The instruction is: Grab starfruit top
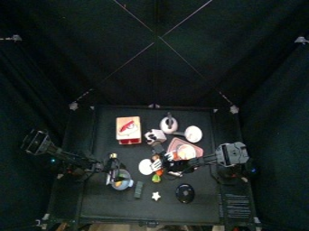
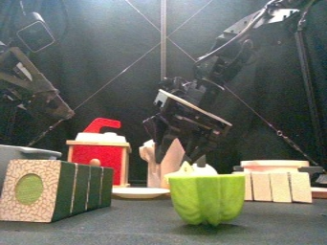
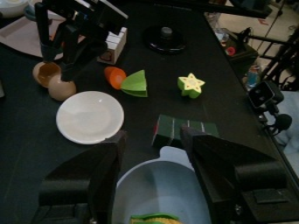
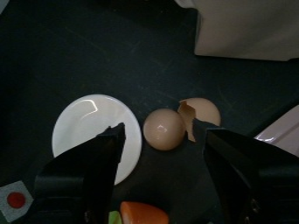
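The starfruit [image 3: 191, 84] is a small yellow-green star lying on the black table, apart from both grippers. It is a small speck near the table's front edge in the top view [image 1: 157, 194] and stands near and large in the front view [image 2: 207, 196]. My left gripper [image 3: 163, 175] is open and empty above a grey bowl [image 3: 163, 194], at the table's left front [image 1: 112, 171]. My right gripper [image 4: 170, 162] is open and empty, hanging over a brown egg [image 4: 166, 128] beside a white plate [image 4: 93, 131]; it also shows in the front view [image 2: 179, 129].
A red-and-white box [image 1: 126, 128] stands at the back left. A green wedge [image 3: 135, 81] and an orange round item [image 3: 114, 77] lie between plate and starfruit. A green crackled block [image 3: 184, 131] and a black round item [image 3: 166, 37] flank the starfruit. A broken eggshell [image 4: 201, 111] lies by the egg.
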Available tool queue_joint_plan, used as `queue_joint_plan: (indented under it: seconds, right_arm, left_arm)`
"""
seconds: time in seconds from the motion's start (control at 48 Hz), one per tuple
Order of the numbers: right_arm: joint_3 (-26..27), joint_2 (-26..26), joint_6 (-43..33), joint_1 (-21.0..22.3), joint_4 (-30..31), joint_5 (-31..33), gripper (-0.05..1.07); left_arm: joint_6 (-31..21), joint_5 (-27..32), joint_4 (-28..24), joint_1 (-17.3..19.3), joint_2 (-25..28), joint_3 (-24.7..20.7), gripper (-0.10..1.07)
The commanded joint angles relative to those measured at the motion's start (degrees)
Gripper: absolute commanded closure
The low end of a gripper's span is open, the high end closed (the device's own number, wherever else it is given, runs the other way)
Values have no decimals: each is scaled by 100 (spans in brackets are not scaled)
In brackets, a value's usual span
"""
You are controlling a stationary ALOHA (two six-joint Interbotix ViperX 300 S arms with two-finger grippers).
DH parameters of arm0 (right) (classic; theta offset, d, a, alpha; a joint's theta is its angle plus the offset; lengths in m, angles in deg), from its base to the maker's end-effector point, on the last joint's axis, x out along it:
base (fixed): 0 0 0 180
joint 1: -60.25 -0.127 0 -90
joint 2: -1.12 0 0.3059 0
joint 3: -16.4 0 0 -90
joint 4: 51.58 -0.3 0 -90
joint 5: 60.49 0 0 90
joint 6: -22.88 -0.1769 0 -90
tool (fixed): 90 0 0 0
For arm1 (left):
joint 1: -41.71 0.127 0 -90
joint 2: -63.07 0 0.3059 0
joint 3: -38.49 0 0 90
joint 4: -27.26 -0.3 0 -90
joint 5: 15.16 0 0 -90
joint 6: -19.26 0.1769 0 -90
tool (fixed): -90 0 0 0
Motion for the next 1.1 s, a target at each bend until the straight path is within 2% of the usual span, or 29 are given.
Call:
queue_joint_plan:
  seconds: [0.0,0.312,0.458,0.688,1.083]
  right_arm:
    - [149,378,9,-158,-158,0,9]
    - [18,835,0,-721,-976,0,9]
    - [-18,923,0,-817,-1679,-9,9]
    - [62,888,0,-791,-2628,9,9]
    - [176,387,0,-712,-2839,-308,9]
  left_arm:
    - [0,-35,0,9,0,-88,9]
    - [-26,-9,334,0,0,-167,9]
    - [26,26,659,-44,0,-149,9]
    - [35,26,527,-35,0,-114,9]
    - [35,26,422,-35,0,-53,9]
